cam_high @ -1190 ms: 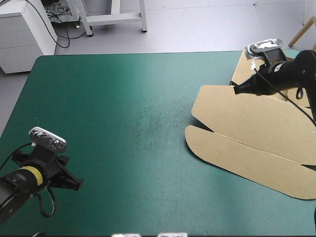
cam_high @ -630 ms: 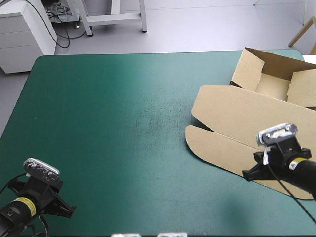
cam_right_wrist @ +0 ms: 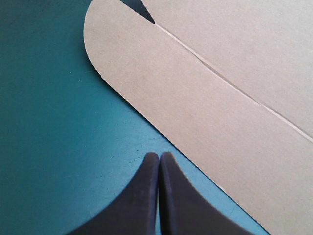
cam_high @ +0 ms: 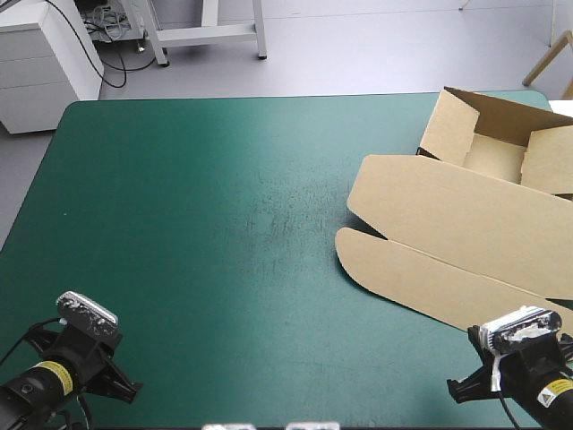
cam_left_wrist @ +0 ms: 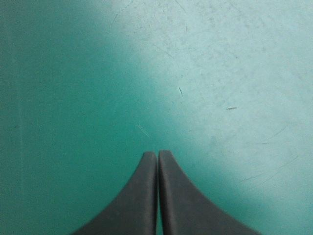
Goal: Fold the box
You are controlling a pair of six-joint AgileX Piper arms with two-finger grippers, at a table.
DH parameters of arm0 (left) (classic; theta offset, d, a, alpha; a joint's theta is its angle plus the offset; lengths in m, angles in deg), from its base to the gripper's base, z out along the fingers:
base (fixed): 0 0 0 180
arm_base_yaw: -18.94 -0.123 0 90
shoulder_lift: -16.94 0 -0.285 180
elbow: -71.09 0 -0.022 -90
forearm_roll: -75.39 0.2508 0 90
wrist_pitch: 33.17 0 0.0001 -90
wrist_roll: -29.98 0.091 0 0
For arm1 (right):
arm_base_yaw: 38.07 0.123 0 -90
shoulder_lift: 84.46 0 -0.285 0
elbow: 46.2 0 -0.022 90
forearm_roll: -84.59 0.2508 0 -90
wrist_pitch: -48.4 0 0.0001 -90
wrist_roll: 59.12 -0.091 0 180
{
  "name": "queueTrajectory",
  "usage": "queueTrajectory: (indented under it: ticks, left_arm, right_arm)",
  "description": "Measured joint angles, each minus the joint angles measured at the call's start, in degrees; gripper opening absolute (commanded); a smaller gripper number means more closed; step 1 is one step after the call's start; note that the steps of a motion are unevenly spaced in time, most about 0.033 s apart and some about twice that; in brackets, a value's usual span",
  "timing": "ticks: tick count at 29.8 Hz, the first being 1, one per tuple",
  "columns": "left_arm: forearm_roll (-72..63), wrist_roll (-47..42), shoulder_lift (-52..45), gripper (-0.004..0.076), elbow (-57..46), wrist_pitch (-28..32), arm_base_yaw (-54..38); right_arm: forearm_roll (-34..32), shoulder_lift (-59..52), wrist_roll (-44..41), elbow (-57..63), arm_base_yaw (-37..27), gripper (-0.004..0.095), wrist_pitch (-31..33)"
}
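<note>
The brown box (cam_high: 466,224) lies at the table's right side as an open tray with raised walls at the back (cam_high: 488,134) and its lid flat toward the front. In the right wrist view the lid's rounded front flap (cam_right_wrist: 195,98) lies just ahead of my right gripper (cam_right_wrist: 159,156), which is shut and empty over the teal-green cover. That right gripper (cam_high: 457,391) sits near the front right corner, just off the lid's front edge. My left gripper (cam_high: 134,390) is at the front left corner, shut (cam_left_wrist: 157,155), with only bare cover below it.
A wide stretch of teal-green cover (cam_high: 224,224) lies between the two arms. The box's right part runs past the table's right edge of the high view.
My right arm has drawn back from the box's far tray, over the lid, to the front right corner. The left arm has pulled back slightly toward the front edge. The box has not moved.
</note>
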Motion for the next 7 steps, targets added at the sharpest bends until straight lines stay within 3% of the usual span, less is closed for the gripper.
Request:
queueTrajectory:
  ticks: [7]
  left_arm:
    - [-0.18,0.88,0.00,-0.0010,-3.03,0.83,0.00]
  right_arm:
    - [0.00,-0.39,-0.12,0.00,0.00,-0.0019,0.00]
